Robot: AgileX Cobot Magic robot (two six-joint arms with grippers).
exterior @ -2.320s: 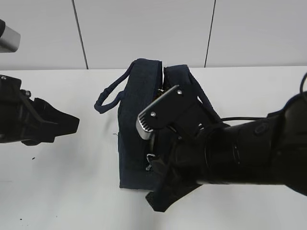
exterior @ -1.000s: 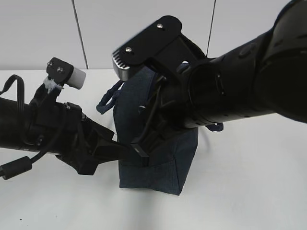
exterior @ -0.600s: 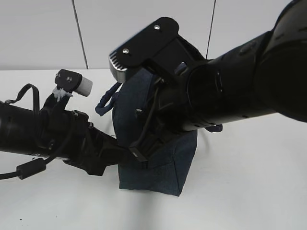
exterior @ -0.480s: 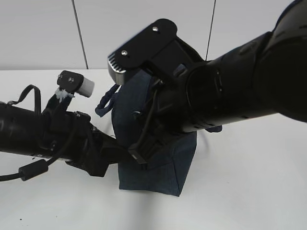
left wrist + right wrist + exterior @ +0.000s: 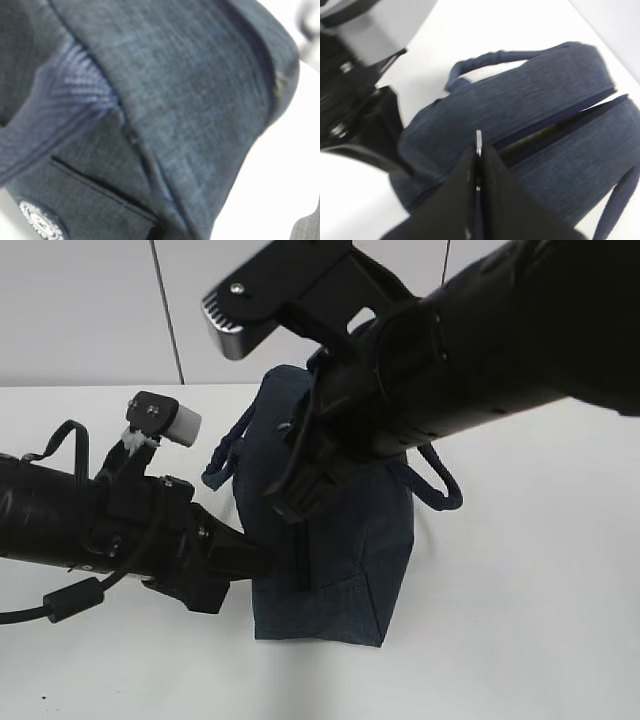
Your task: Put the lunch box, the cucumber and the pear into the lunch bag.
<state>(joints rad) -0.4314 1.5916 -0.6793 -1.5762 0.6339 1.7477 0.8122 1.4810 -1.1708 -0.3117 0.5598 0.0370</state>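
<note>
Lunch bag stood upright on the white surface, centre of the exterior frame, one loop handle sticking out to its left side, the other handle to its right. The bag's lower front corner sat at bottom centre.

Right hand came in from the upper right of the exterior frame, over the bag's top. In the right wrist view its two black fingers were pressed together, pinching a thin metal piece that poked up between the tips, right over the zip line. The zip gap was partly open toward the right of that frame, with something yellowish-green showing in the slit; too blurred to name. A handle arched across the top left of that view.

Left hand reached in from the left edge of the exterior frame, its tip against the bag's left side, low down. It was closed, the tip dark against dark fabric, and the left wrist view showed only close-up navy cloth, a ribbed strap at the left and a round white-patterned badge at the bottom left.

Lunch box, cucumber and pear not visible in any view.
</note>
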